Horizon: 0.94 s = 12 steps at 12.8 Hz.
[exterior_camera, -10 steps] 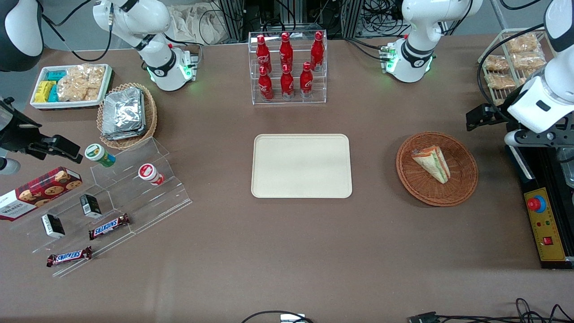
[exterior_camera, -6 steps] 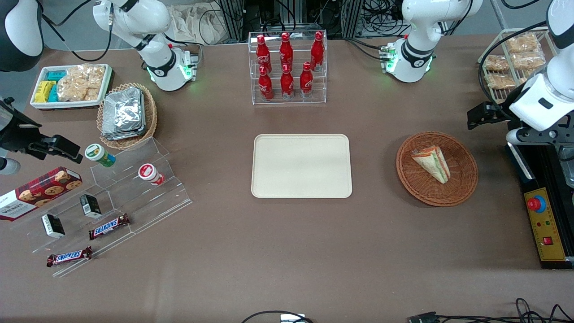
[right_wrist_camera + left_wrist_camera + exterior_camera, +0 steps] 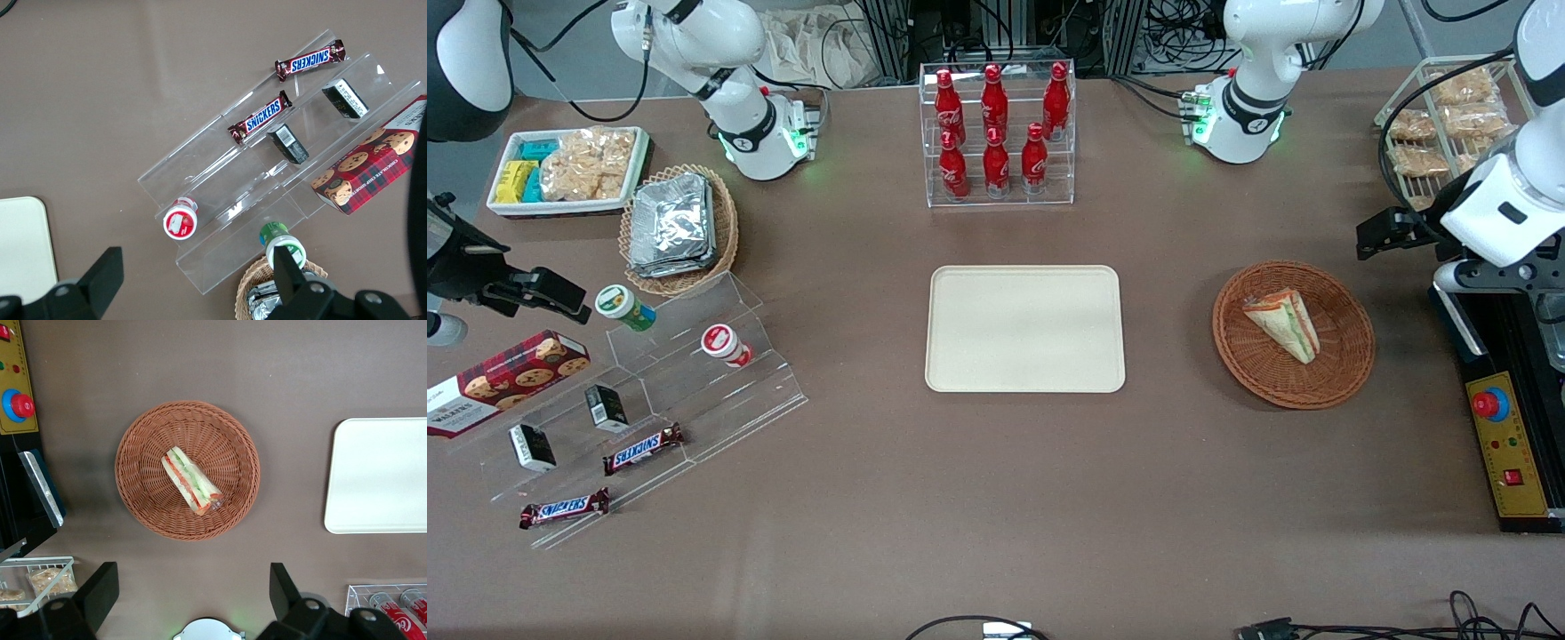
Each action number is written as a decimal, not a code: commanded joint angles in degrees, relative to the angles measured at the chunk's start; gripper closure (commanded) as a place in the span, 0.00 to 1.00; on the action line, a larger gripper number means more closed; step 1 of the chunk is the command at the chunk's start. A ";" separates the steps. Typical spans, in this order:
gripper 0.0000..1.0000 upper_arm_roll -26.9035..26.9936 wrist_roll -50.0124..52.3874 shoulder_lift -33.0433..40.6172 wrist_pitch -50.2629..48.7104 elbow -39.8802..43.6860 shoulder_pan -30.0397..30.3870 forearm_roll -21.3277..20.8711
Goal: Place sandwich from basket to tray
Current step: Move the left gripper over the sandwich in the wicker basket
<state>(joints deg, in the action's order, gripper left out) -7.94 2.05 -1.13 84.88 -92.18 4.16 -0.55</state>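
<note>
Progress: nothing moved yet, sandwich (image 3: 193,482) lies in basket (image 3: 137,495) | tray (image 3: 1024,373) bare, beside basket toward parked arm's end | gripper (image 3: 190,593) fingers spread wide, holding nothing, hovering high, off basket's rim, apart from sandwich | remaining, by my read: descend over basket, grasp, carry to tray, release

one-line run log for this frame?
gripper: jaws open, above table beside basket | sandwich: in basket | tray: bare | step: pre-grasp
</note>
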 commanded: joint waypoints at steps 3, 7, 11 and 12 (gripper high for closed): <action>0.00 0.30 -0.73 3.49 12.12 -13.87 3.73 -0.33; 0.00 0.38 0.75 6.49 24.60 -27.33 4.01 -0.24; 0.00 0.38 3.57 6.93 34.19 -36.13 5.76 -0.24; 0.00 0.38 3.66 6.67 35.43 -37.01 5.77 -0.15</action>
<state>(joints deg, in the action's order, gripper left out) -7.39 4.73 3.13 117.45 -125.52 9.18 -0.61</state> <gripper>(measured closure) 0.000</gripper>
